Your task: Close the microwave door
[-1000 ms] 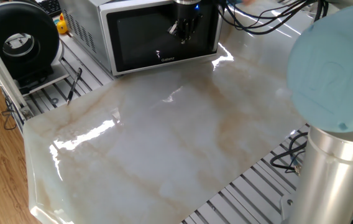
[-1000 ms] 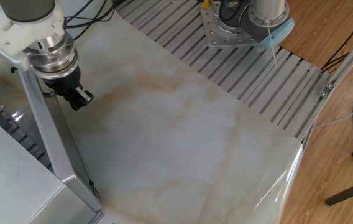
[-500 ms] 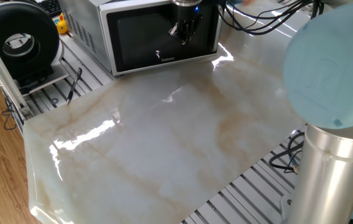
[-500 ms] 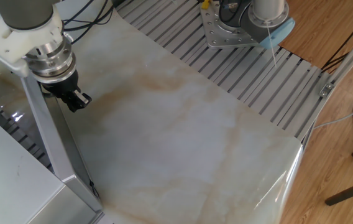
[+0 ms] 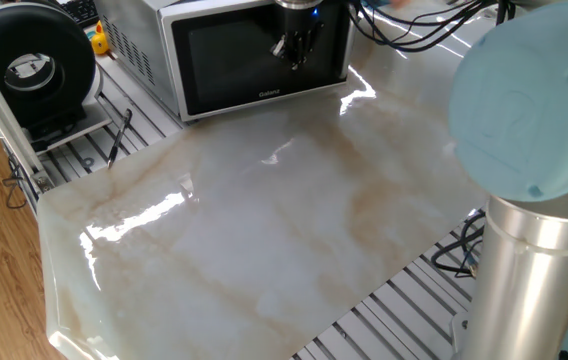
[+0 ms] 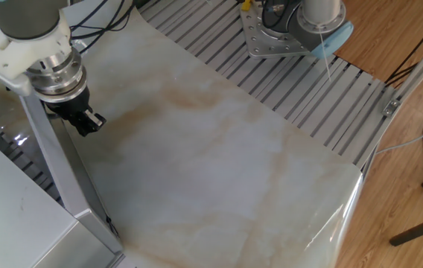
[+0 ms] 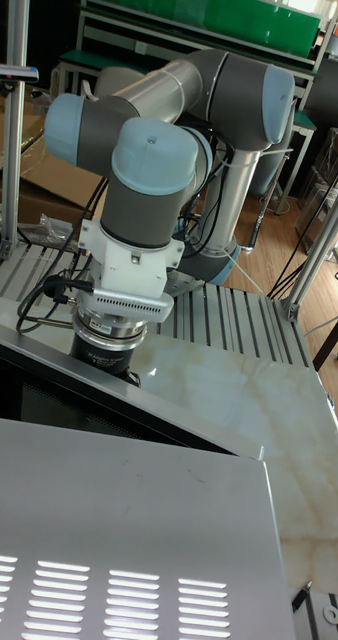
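Microwave door (image 5: 256, 62): dark glossy glass panel in a silver-white frame, small white lettering near its lower edge. It stands at the far end of the surface, looking nearly flush with the oven front in one fixed view; in the tall fixed view we still see a wide dark gap behind its top edge, so we judge it clearly ajar. We expect it stiff, hinged, light to swing, slippery on the glass and liable to smudge or scratch. It needs no grasp; we would push flat on the panel on its free side, away from the hinge.

Microwave (image 5: 135, 38): boxy silver-white metal, vented grey side, heavy enough, we judge, to stay put under a gentle push.

Claw (image 6: 85, 122): pointed almost straight down in front of the door's right part, at or just off the glass. Fingers close together, holding nothing.

Surface (image 5: 264, 230): pale glossy marble-patterned sheet, strong glare streaks, laid over a ribbed metal table (image 6: 293, 82).

Room: round black fan-like device (image 5: 30, 62) to the left of the oven; small yellow toy (image 5: 98, 40) behind it; cables (image 5: 404, 25) far right; wooden floor (image 6: 412, 149).
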`<state>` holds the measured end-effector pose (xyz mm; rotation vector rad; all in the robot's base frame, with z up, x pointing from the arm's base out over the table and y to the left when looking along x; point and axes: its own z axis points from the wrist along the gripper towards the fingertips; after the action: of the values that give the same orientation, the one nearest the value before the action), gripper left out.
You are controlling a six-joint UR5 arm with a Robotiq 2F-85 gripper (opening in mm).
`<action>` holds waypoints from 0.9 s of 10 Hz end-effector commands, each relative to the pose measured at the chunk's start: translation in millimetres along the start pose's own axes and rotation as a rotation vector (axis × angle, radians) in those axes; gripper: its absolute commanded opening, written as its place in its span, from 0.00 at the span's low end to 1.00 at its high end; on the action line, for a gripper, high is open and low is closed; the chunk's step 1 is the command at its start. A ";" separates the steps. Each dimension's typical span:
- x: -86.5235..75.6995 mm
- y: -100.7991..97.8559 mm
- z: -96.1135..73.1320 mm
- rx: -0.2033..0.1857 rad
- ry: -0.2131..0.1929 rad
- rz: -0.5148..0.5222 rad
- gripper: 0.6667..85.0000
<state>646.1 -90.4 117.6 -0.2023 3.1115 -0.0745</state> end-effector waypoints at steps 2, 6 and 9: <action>-4.1 14.8 -1.6 -0.062 -0.015 -0.006 0.01; -4.2 14.4 -1.6 -0.061 -0.014 0.021 0.01; -18.5 11.8 1.6 -0.060 -0.022 0.018 0.01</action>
<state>653.1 -78.5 116.3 -0.1849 3.1048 0.0006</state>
